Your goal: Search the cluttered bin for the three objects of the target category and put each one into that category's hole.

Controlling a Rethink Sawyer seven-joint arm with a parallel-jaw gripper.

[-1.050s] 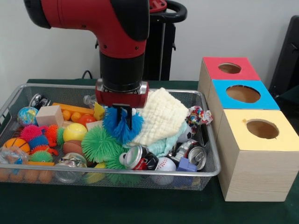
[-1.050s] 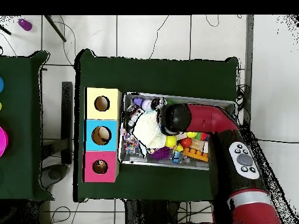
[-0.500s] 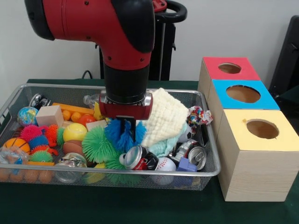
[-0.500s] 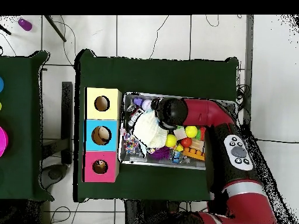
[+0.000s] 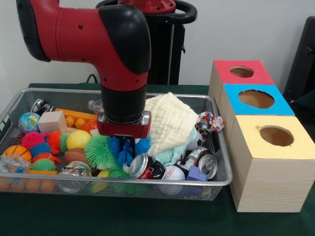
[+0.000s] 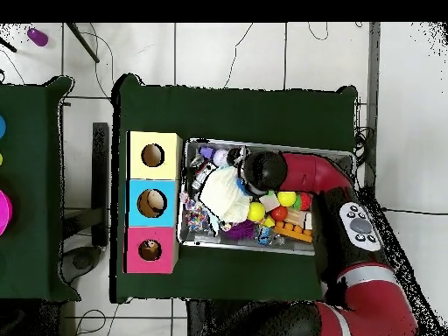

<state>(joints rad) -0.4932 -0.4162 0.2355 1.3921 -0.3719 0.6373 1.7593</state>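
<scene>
1. My claw (image 5: 127,147) is low in the bin (image 5: 222,181), with its fingers buried in the blue spiky ball (image 5: 124,150). It looks closed on that ball, but the spikes hide the tips, so I judge this only from how the blue tufts stand out on both sides.
2. The blue ball is touching the green spiky ball (image 5: 101,152) on one side, and the crushed can (image 5: 146,167) lies just in front of it.
3. The cream cloth (image 5: 170,120) lies just beside the claw on the other side, over a pale green one.
4. Further out I see more spiky balls, orange and pink (image 5: 39,142), near the bin's end, a yellow ball (image 5: 78,139) and a wooden block (image 5: 51,121).
5. The three boxes stand beside the bin: red (image 5: 241,72), blue (image 5: 256,99), yellow (image 5: 276,136), each with a hole on top.
6. I judge that the step is to lower the blue ball. To do it well, I would go down straight and slowly, so the green ball and the cloth are not pushed about.
7. I cannot tell which hole belongs to this category.
</scene>
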